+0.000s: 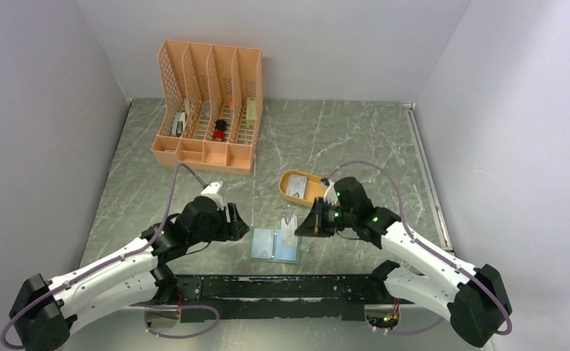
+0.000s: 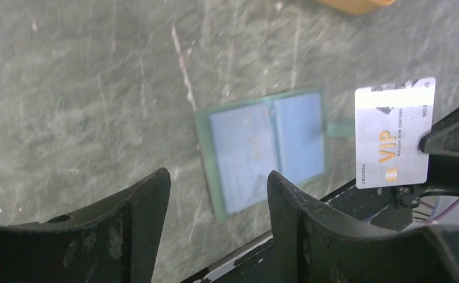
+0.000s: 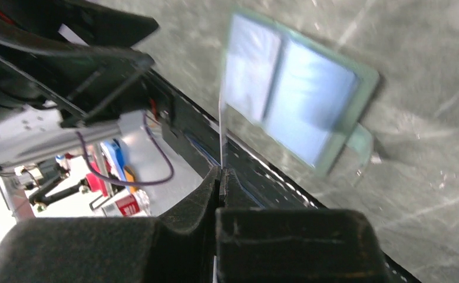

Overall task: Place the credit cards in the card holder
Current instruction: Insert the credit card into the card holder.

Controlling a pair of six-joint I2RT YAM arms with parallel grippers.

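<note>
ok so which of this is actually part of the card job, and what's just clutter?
Job:
- card holder, lying open
- VIP credit card, pinched in the right end effector
- second card, in the mustard tray
- left end effector, open, empty

Lying about:
- peach desk organizer
- small items in its slots

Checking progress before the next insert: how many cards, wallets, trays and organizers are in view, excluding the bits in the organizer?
Cards: 2 (held card pinched in the right gripper; loose card in the tray)
Wallet: 1, lying open
Tray: 1
Organizer: 1
Total: 5
</note>
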